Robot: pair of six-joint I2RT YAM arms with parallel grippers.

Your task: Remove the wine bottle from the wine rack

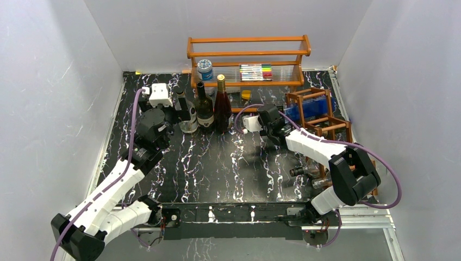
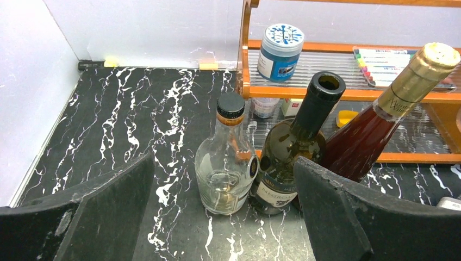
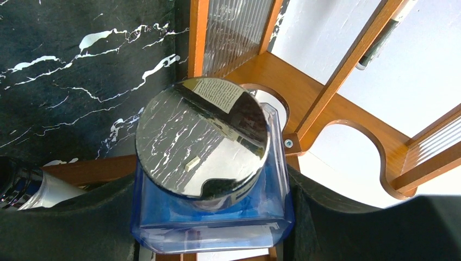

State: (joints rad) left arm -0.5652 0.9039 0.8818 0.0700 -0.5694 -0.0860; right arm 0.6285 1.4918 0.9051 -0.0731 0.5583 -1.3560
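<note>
Left gripper gaped wide and empty, right gripper closed on the blue bottle in the wine rack.

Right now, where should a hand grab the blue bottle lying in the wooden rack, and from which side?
Its flat blue sides behind the silver cap, approached end-on from the cap's side: the blue bottle lies horizontal in the wine rack, cap end poking out, bars caging the rest.

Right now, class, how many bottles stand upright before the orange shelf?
3, in a row: clear black-capped bottle on the left, open dark green bottle in the middle, gold-foiled red bottle on the right. More may be hidden behind them.
</note>
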